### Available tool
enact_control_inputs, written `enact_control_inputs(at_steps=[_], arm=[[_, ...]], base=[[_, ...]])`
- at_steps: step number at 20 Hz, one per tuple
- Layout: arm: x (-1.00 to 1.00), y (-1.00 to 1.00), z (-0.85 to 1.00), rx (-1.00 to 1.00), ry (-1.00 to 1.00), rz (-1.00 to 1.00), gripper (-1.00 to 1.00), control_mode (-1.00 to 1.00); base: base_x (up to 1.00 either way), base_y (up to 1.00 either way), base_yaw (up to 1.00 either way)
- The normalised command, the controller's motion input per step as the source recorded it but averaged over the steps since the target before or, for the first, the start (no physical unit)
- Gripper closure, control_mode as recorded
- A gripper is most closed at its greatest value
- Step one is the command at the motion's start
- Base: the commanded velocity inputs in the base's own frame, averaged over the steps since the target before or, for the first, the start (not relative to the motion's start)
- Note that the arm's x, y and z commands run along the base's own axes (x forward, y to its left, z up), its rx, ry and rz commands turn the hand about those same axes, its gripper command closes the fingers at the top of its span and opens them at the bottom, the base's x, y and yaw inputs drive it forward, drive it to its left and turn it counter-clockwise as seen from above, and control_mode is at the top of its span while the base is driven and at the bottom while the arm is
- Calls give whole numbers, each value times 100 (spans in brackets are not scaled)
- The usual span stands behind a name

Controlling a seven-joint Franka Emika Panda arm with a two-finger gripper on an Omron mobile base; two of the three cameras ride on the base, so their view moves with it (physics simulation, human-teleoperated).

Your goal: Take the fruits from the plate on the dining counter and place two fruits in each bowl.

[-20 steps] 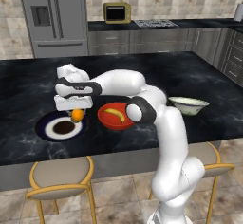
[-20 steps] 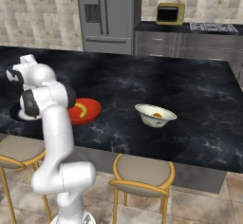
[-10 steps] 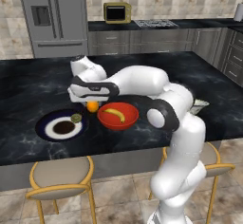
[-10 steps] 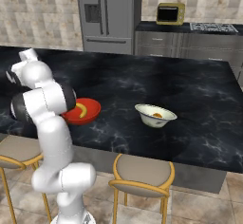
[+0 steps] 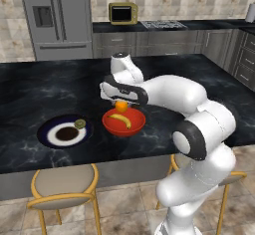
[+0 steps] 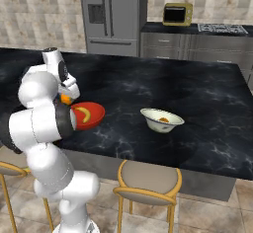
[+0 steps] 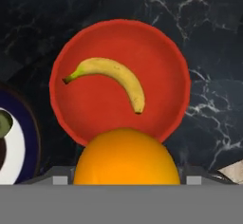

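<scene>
Closest to the hand camera, the round, smooth orange fruit [image 7: 126, 156] sits clamped in the gripper [image 5: 120, 103], jaws spread wide around its middle. It hangs just above the near rim of the glossy red bowl [image 7: 121, 80]. By its look it is light, firm and slick-skinned, so I judge it would roll free once let go; a hold across its widest girth suits it best. Inside the red bowl lies the curved yellow banana [image 7: 111, 77], longer and best taken across its middle. Towards the surface's left end, the blue-rimmed flat plate [image 5: 48, 131] carries the small olive-green fruit [image 5: 79, 124] on its rim. Well apart, towards the right end of the glossy black marble surface [image 6: 197, 103], the pale cream bowl [image 6: 161, 120] holds something orange.
</scene>
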Motion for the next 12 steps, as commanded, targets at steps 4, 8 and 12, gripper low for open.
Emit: enact_control_inputs(at_steps=[4,8,12], arm=[[-3,-100,20,18,0,-7,100,-100],[0,-96,15,22,0,-6,100,-100],[2,-90,15,22,4,-4,100,-100]], base=[[0,0,0],[0,0,0],[0,0,0]])
